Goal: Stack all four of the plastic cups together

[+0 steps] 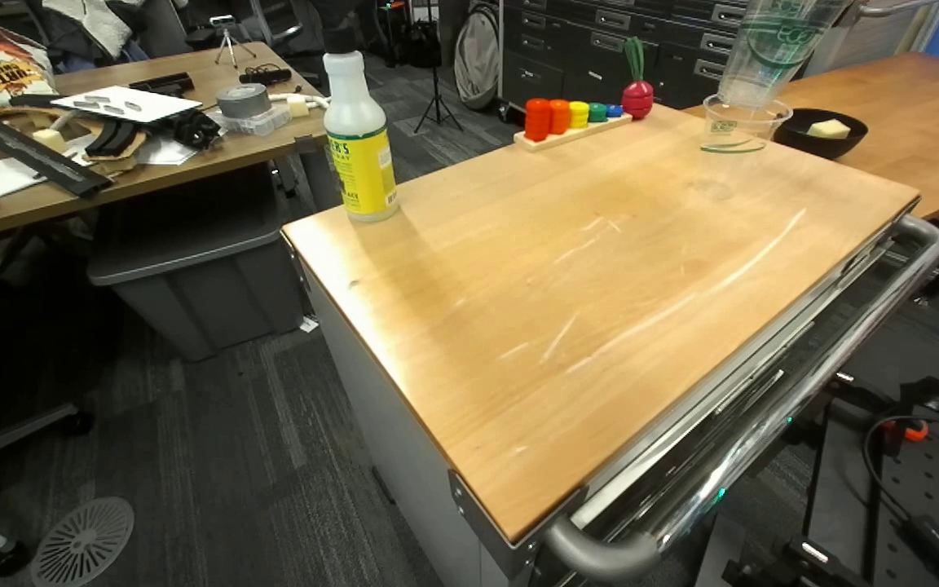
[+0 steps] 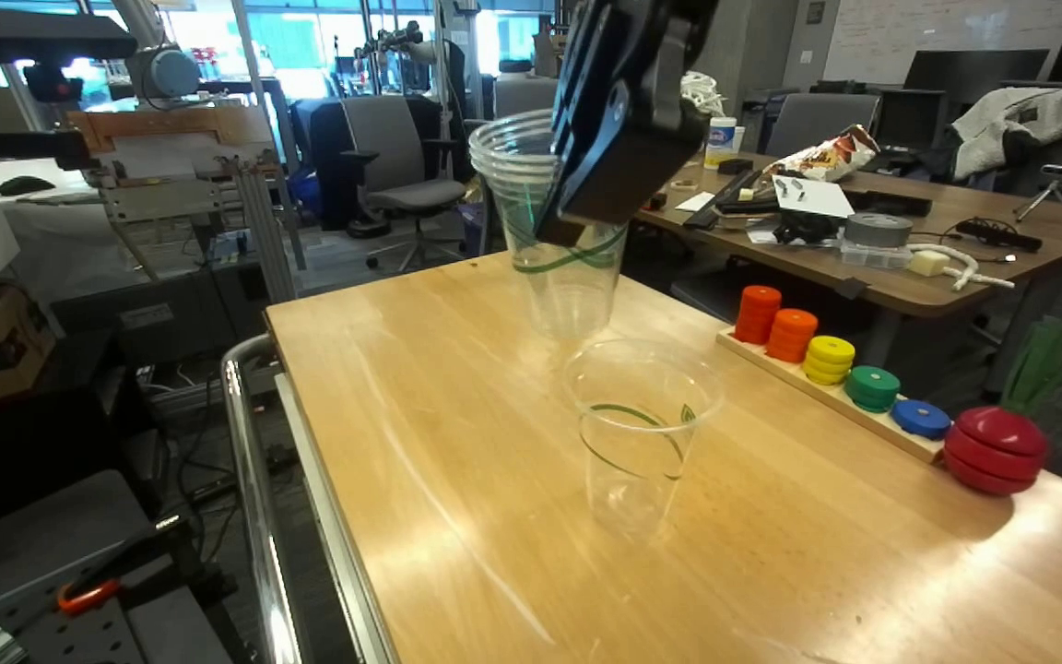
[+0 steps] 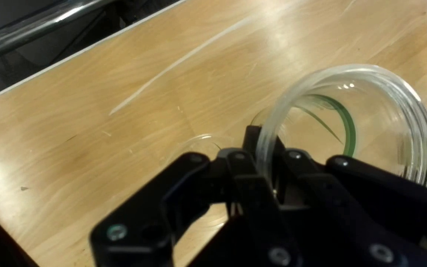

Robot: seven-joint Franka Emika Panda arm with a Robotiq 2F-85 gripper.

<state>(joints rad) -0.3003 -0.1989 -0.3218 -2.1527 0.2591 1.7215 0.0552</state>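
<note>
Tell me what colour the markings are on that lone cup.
The lone cup has green curving lines, best seen in an exterior view.

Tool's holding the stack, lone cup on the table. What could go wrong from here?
Misalignment: in the wrist view the stack looks offset from the lone cup; lowering straight down could clip the lone cup and tip it.
Slip: the tool pinches the stack's wall at one side only, so the stack may tilt or slide.
Occlusion: in the wrist view the tool covers part of the lone cup, so aiming from there may be off.
</note>
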